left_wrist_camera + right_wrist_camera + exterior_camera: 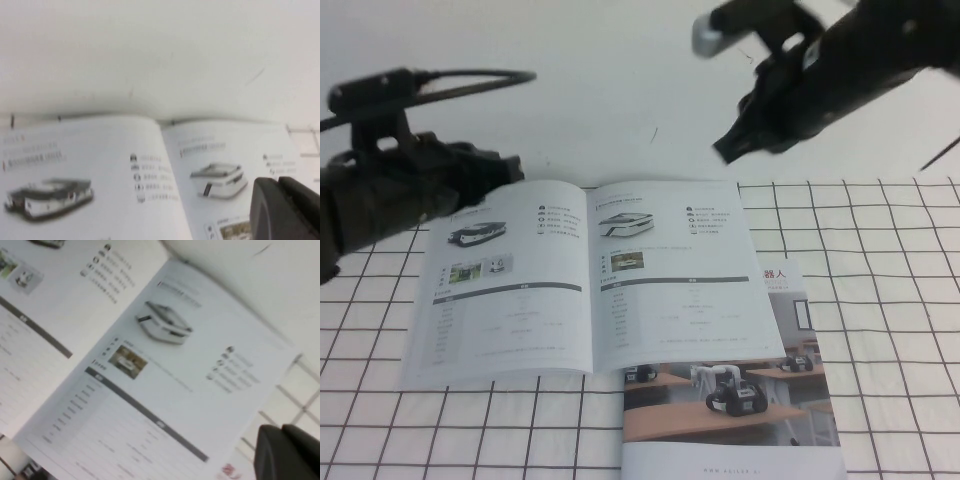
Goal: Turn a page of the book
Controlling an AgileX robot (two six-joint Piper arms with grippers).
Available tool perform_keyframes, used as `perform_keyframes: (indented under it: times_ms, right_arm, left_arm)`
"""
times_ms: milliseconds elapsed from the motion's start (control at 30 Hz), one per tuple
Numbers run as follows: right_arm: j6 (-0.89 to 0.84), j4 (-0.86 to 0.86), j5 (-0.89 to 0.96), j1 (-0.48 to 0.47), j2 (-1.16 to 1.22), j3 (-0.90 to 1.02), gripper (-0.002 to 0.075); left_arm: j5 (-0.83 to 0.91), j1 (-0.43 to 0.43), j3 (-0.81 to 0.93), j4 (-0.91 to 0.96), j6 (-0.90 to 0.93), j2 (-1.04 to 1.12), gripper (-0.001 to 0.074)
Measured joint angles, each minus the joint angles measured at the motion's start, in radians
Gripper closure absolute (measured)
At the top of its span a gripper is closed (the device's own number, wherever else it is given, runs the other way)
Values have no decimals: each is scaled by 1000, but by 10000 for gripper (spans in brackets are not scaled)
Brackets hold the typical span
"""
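The book (590,275) lies open and flat on the checked cloth, two white spreads with small vehicle photos, grey bars and tables. Its right-hand page (685,275) lies flat, and the right wrist view shows it (165,380) from above. My right gripper (732,148) hangs in the air above the book's far right corner, fingers shut with nothing between them; the same gripper (280,432) shows at the page's outer edge. My left gripper (510,168) hovers over the book's far left corner, shut and empty, and it (280,185) shows over the right-hand page.
A brochure (740,410) with a colour photo cover lies under the book's near right corner. The white cloth with a black grid (880,300) covers the table; a plain white wall rises behind it.
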Motion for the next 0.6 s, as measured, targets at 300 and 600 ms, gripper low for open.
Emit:
perform_keyframes:
  times_ms: [300, 600]
  right_arm:
    - [91, -251, 153, 0, -372, 0, 723]
    - [242, -464, 212, 0, -736, 323, 723]
  left_arm:
    - [-77, 0, 0, 86, 23, -359, 738]
    - [-227, 0, 113, 122, 79, -683, 737]
